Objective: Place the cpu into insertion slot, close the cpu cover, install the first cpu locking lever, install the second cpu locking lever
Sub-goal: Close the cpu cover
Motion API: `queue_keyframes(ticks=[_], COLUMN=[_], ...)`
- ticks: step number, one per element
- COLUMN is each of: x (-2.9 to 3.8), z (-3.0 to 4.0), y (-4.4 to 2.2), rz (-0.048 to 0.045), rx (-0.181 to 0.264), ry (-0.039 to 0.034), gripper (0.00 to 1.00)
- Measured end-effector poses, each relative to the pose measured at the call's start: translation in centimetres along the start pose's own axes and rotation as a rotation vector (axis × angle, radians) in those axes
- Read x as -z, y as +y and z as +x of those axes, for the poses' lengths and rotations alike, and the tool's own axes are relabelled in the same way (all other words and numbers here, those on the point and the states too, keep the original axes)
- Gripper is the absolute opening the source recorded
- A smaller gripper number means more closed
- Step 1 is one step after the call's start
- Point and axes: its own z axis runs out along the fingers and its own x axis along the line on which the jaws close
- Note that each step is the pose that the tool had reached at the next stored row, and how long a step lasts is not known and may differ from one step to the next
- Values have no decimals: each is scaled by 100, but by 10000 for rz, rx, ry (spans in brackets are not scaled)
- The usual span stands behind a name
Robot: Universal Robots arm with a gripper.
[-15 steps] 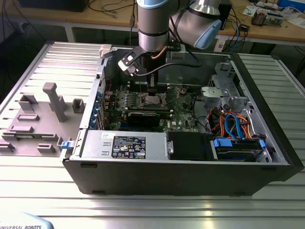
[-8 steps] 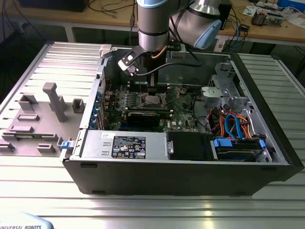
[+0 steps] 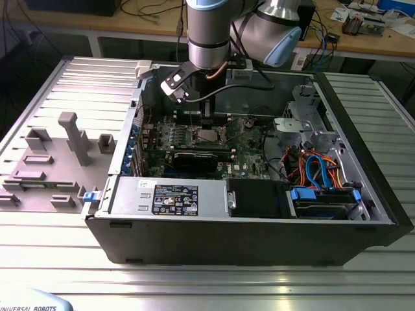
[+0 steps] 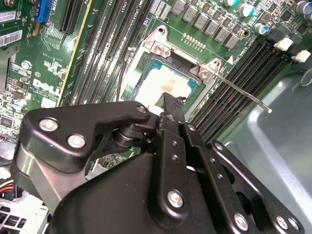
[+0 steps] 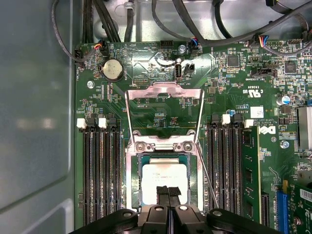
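The cpu (image 5: 163, 171) lies flat in the insertion slot on the green motherboard (image 5: 229, 92), its silvery top showing. My gripper (image 5: 168, 191) hangs just above the cpu's near edge, fingers pressed together with nothing between them. The cpu cover (image 5: 164, 89) is swung back and open, with the board showing through its window. In the second wrist view the gripper (image 4: 170, 105) overlaps the cpu (image 4: 161, 83), and a thin locking lever (image 4: 243, 95) sticks out free from the socket corner. In the exterior view the gripper (image 3: 206, 120) reaches down into the case over the socket (image 3: 207, 136).
Black memory slots (image 5: 100, 175) flank the socket on both sides. Cables (image 5: 161, 19) run along the case wall behind the board. A long black card (image 3: 194, 159), the power supply (image 3: 168, 194) and a drive bay with blue and orange cables (image 3: 318, 172) crowd the case. Grey fixtures (image 3: 71, 133) stand outside it.
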Motion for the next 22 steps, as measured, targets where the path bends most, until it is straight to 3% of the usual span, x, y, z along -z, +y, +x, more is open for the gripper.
queue_keyframes(ticks=[7,14,19,22], x=[8,60,61,60], z=[0,1,0,1], y=[0,4,27,28], rz=[1,5,136,138], rx=[0,1,-3,-3], ry=[-3,0,35,35], gripper=[11,11,11,11])
